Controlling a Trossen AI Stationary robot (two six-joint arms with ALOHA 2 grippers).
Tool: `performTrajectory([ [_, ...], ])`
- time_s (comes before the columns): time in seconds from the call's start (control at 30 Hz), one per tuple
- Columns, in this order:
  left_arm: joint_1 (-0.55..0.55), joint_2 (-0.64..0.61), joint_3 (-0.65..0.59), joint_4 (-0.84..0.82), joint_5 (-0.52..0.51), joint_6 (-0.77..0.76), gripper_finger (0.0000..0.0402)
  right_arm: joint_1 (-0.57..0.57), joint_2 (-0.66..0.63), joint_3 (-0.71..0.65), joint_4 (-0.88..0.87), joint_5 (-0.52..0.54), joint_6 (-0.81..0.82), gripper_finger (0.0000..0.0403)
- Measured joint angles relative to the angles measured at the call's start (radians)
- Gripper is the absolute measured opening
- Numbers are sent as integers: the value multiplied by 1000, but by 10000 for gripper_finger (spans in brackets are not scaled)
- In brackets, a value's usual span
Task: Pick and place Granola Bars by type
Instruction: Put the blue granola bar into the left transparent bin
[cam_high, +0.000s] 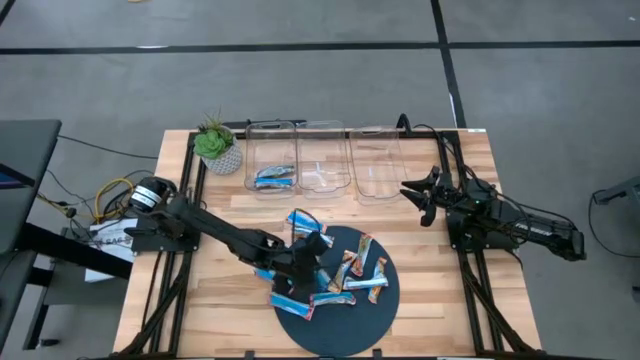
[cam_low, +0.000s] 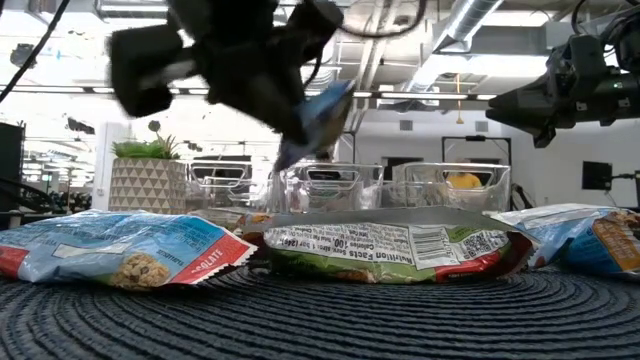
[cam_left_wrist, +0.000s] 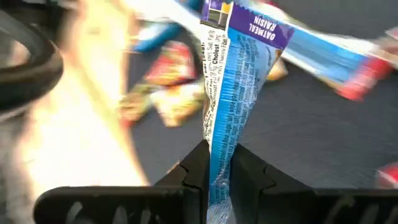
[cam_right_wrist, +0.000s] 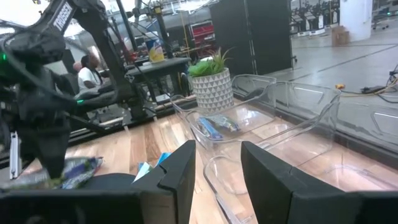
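Worktop (cam_high: 240, 300) of pale wooden slats carries everything you are watching. At its far left stands a small green plant in a white patterned pot (cam_high: 218, 148). Beside it, along the far edge, you have 3 clear plastic bins: the left bin (cam_high: 272, 160) holds blue-wrapped bars (cam_high: 273, 178), while the middle bin (cam_high: 325, 160) and the right bin (cam_high: 378, 160) sit just beside it.

Your left arm reaches from the left edge over the dark round woven mat (cam_high: 350, 320) at the near centre. Its left tool (cam_left_wrist: 217, 171) is clamped on 1 blue-and-white foil-wrapped bar (cam_left_wrist: 233, 81) printed "oatmeal raisin", pinched by one end between the dark fingers. In the low view that bar (cam_low: 318, 118) hangs tilted in the air, clear of the mat.

Below it the other Granola Bars (cam_high: 345, 280) lie scattered on the mat, mostly blue-and-white, some orange or tan, a few overlapping. In the low view a blue one (cam_low: 120, 250) lies left and a green-and-white one (cam_low: 390, 248) lies centre.

Your right arm waits over the right side of the worktop, near the right bin; its right tool (cam_right_wrist: 217, 165) hangs with fingers parted, gripping nothing.
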Motion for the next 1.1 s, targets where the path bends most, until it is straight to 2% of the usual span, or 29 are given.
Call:
performTrajectory([
  [0.5,128,-191,1,60,-353,-31,35,0,0,0,0,0,0,123],
  [0.73,233,-254,1,47,-433,-30,35,0,0,0,0,0,0,123],
  [1.1,439,-295,1,-35,-441,-22,35,0,0,0,0,0,0,123],
])
